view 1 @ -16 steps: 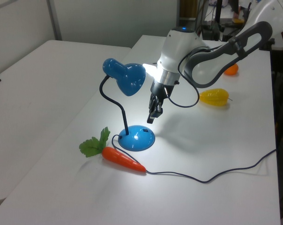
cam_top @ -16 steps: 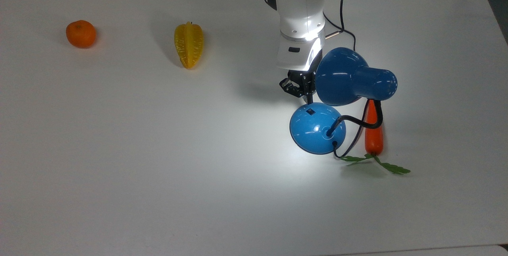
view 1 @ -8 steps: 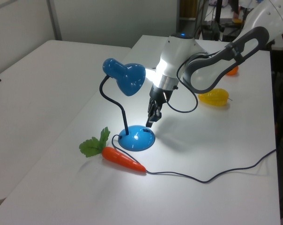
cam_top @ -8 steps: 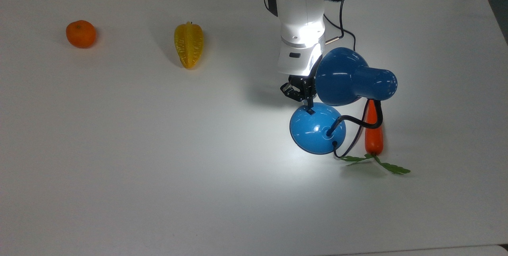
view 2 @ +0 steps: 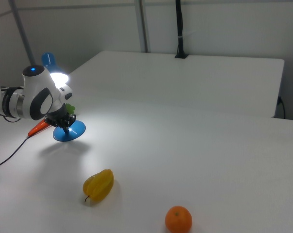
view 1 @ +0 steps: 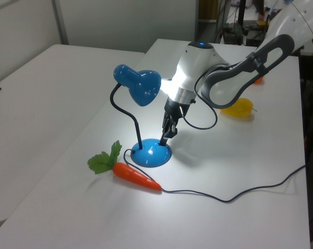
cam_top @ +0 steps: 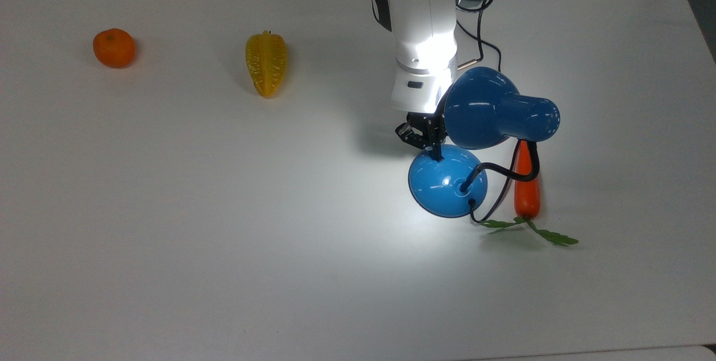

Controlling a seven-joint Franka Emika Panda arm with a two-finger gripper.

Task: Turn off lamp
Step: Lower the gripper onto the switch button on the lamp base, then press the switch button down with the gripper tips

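The blue lamp stands on the white table, and its shade (cam_top: pixel 486 109) throws a bright pool of light around the round base (cam_top: pixel 447 184). A black gooseneck (cam_top: pixel 503 168) joins base and shade. My gripper (cam_top: pixel 435 150) points down with its fingers together, the tips touching the top of the base's far edge and covering the switch. In the left view the gripper (view 1: pixel 165 138) meets the base (view 1: pixel 151 154) just right of the shade (view 1: pixel 141 85). In the right view the gripper (view 2: pixel 66 128) stands on the base (view 2: pixel 71 133).
An orange carrot (cam_top: pixel 527 187) with green leaves lies just past the base on the top view's right. A yellow starfruit (cam_top: pixel 266 63) and an orange (cam_top: pixel 114 47) lie far off on the top view's left. A black cord (view 1: pixel 239 192) trails across the table.
My gripper has come down from just above and beside the base until its tips rest on the switch spot. The lamp stays lit and has not shifted.
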